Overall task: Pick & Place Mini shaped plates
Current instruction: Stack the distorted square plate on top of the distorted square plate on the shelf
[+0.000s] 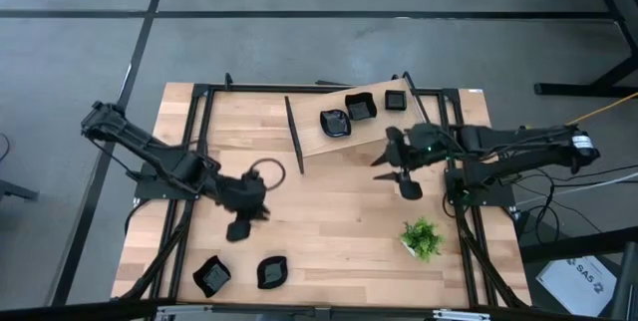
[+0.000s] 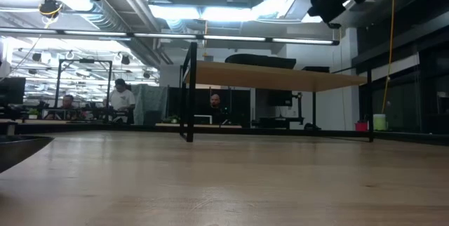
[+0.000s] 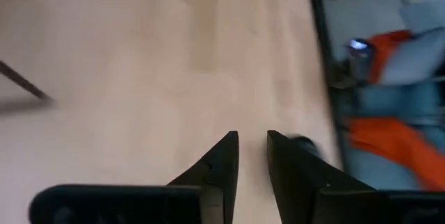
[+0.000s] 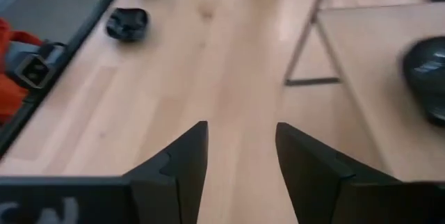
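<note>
Lying near left hand (image 1: 239,229): plates (image 1: 271,272).

High view: looking straight down, far, taking in the whole table (image 1: 329,211) and both arms. Low view: sitting at tabletop level, facing across it into the room. Left wrist view: looking close past its fingers (image 3: 221,165) onto bare wood. Right wrist view: looking past its fingers (image 4: 182,158), sharing the shelf (image 4: 375,50) with the high view.
</note>
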